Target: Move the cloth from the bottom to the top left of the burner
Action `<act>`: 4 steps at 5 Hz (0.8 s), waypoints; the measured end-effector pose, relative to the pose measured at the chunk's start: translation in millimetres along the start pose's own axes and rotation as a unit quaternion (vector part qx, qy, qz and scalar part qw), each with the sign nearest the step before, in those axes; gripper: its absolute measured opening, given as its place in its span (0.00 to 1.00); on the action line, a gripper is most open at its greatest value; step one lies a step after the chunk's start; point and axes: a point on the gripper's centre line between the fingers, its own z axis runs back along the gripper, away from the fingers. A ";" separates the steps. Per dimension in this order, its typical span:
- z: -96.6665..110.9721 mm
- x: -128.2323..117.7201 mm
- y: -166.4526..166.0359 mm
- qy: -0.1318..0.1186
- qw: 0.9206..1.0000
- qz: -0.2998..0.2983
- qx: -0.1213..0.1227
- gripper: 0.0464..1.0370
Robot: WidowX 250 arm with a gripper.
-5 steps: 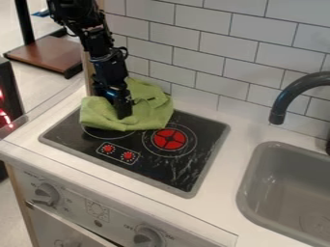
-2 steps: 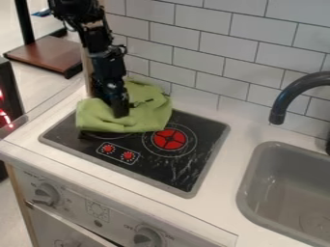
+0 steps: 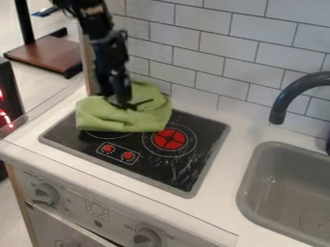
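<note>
Loosely rumpled green cloth, gripper above.

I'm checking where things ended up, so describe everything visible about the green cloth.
The soft-looking, lime-green fabric cloth lies in a crumpled, loosely folded heap, its front edge fairly straight. It rests on the rear left of the black cooktop, partly covering the left burner ring and reaching near the round red burner. The black tool is at its top; contact is unclear.

Arm blurred, cropped at top, left burner partly hidden by cloth, sink cropped at right
</note>
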 end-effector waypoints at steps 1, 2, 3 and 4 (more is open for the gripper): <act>27.2 -5.4 -9.0 -0.037 0.999 -0.018 0.013 0.96; 47.7 -13.6 -13.2 -0.064 0.997 -0.028 0.023 0.96; 53.7 -13.3 -16.3 -0.068 0.997 -0.036 0.026 0.96; 53.4 -14.0 -16.1 -0.067 0.997 -0.035 0.026 0.96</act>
